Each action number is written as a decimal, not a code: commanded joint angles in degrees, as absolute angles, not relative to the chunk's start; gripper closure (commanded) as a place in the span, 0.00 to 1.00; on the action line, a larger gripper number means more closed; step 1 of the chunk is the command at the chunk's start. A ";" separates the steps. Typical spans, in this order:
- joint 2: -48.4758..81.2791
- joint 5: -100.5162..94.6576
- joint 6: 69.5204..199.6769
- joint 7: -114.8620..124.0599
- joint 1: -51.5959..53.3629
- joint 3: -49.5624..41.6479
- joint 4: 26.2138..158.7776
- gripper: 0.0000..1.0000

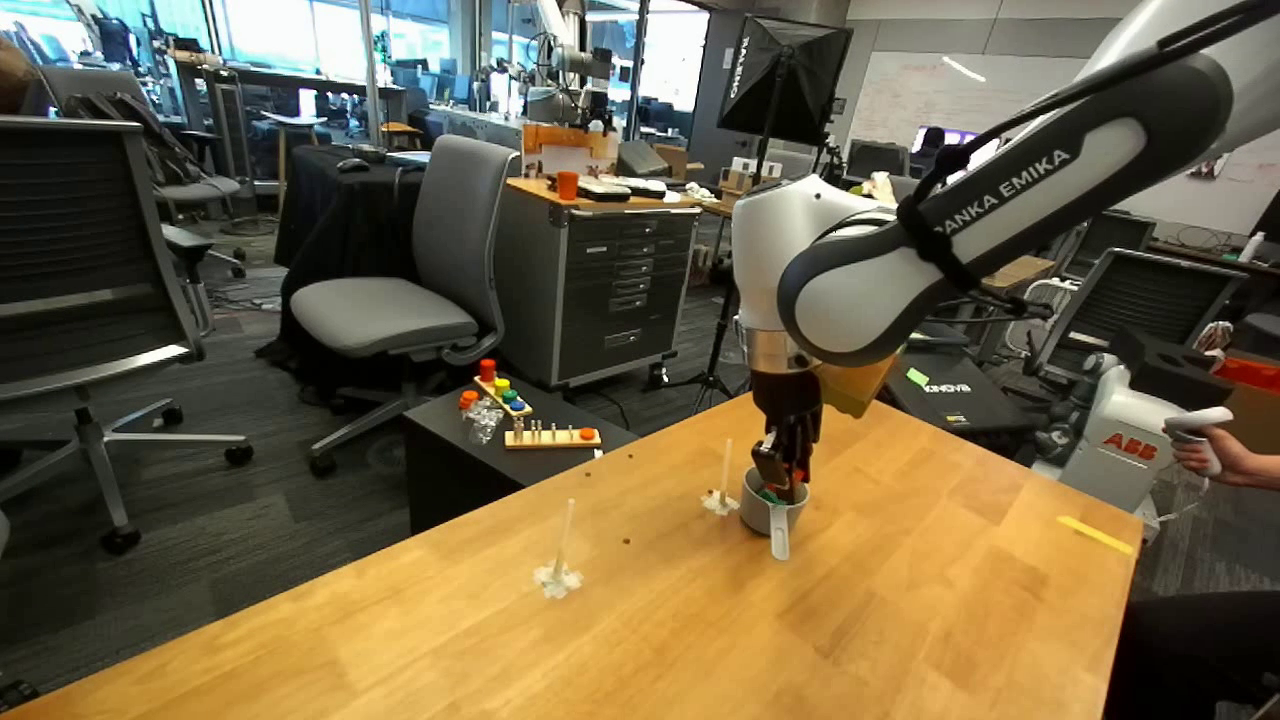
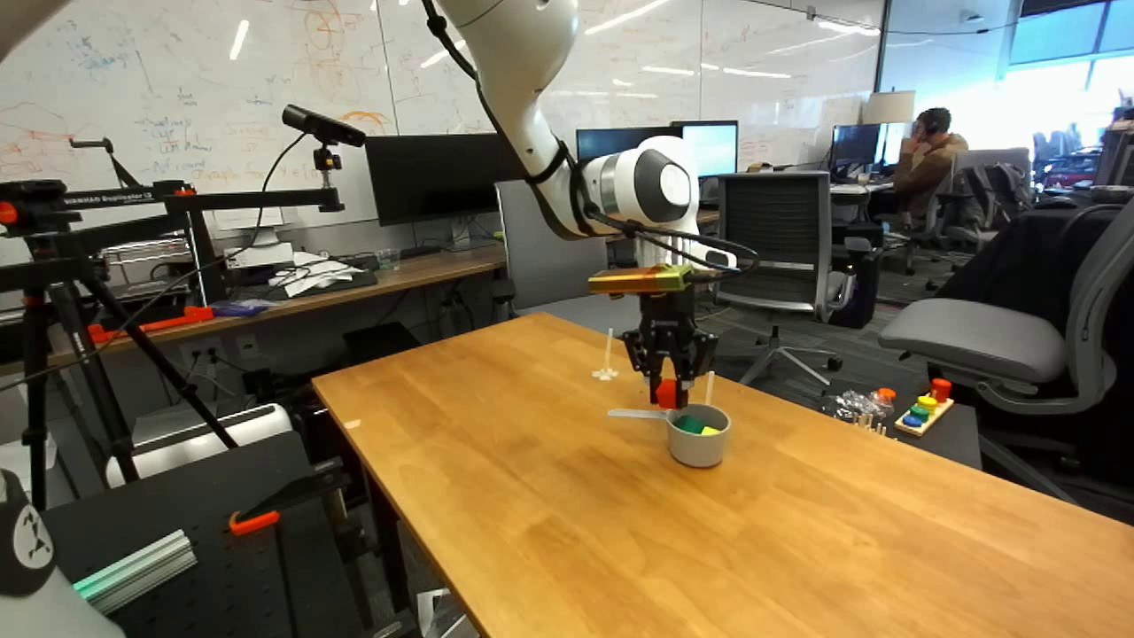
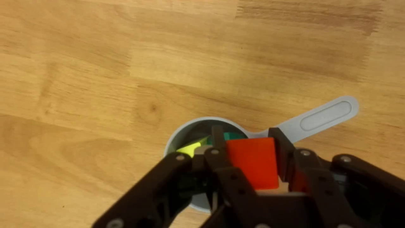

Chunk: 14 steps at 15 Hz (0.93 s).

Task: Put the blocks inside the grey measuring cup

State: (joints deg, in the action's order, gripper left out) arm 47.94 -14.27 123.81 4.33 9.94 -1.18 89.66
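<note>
Two blocks, the green block (image 2: pixel 688 424) and the yellow block (image 2: pixel 710 431), lie inside the grey measuring cup (image 2: pixel 698 450), kept together by its wall; whether they touch each other I cannot tell. The third, the red block (image 3: pixel 253 164), is with the downward-pointing gripper (image 2: pixel 670 396), whose fingers (image 3: pixel 282 148) are clamped on opposite sides of it, presumably so that it drops straight once they part.

Toward the bottom of the wrist frame, the red block overlaps the cup's edge where the handle (image 3: pixel 327 115) begins, one finger above the mouth and the other above the handle's root. Right of centre in an exterior view, the red block (image 2: pixel 666 394) hangs over that same side rather than over the middle of the mouth. The final placement still looks near and ready: let go here, the block should fall into the cup. No move away from the handle seems called for first.

The cup stands upright on the wooden table (image 2: pixel 549 514), which should help it take the block without tipping. Near it, a thin rod (image 1: pixel 727 465) stands in a whitish lump (image 1: pixel 719 503), apparently stuck down to stay upright.
</note>
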 commanded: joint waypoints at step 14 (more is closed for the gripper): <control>50.95 -12.43 119.49 3.45 10.17 0.31 83.01 0.00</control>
State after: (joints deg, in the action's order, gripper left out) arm 52.17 -13.12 121.00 4.28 9.21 -0.83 83.27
